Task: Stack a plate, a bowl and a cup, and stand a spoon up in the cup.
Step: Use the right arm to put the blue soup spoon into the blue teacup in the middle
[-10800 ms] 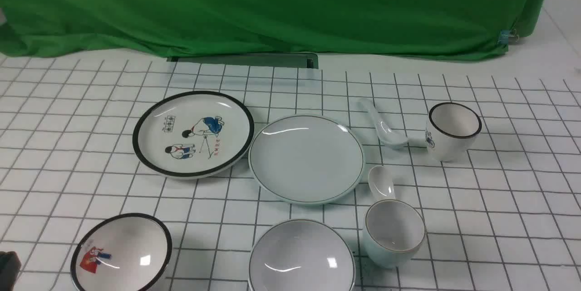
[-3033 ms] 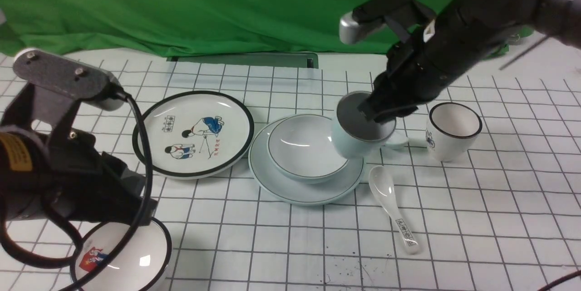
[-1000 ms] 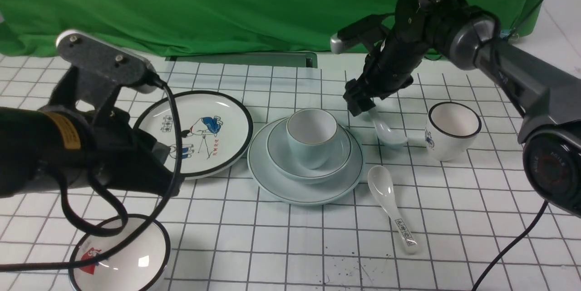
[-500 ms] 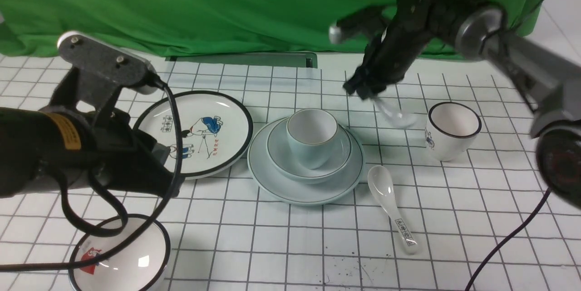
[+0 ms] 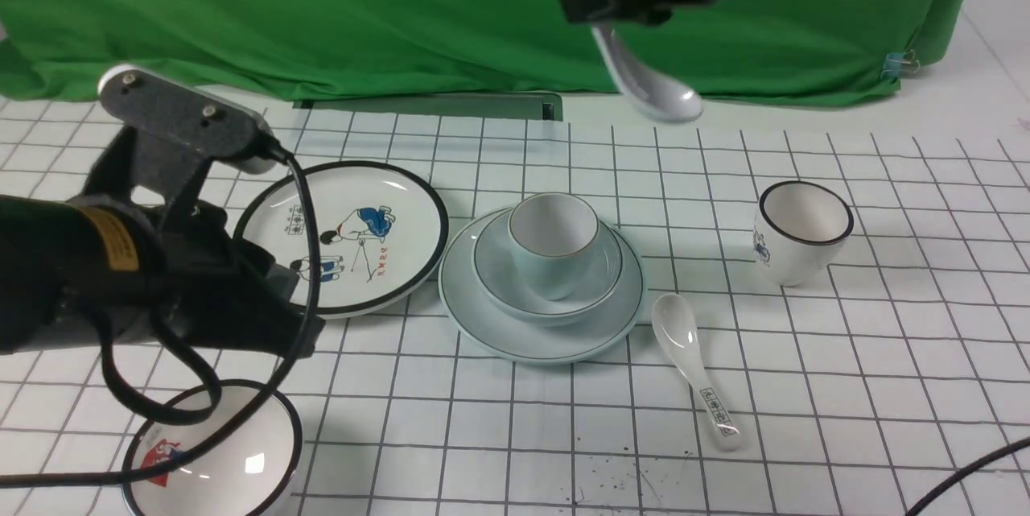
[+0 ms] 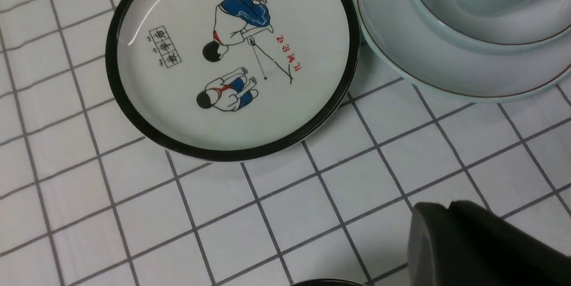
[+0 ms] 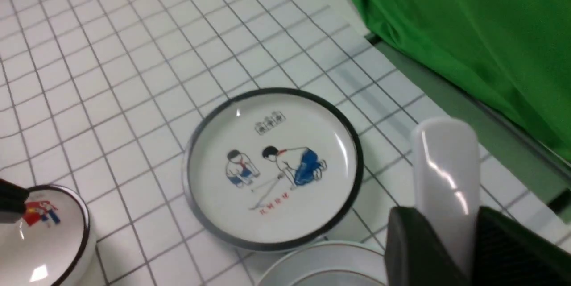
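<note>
The pale blue-green plate lies mid-table with the bowl on it and the cup upright in the bowl. My right gripper hangs high above the table's far side, behind the stack, shut on the plain spoon, whose scoop hangs down to the right. In the right wrist view the spoon's handle sticks out between the two fingers. My left gripper is shut and empty, well above the table, near the plate.
A black-rimmed cartoon plate lies left of the stack. A cartoon bowl sits at the front left under my left arm. A black-rimmed white cup stands at the right. A printed spoon lies right of the plate. Green cloth hangs behind.
My right gripper has closed on the plain spoon's handle and lifted it off the table, rising high and a little left. The left arm has moved in over the table and risen a little.
</note>
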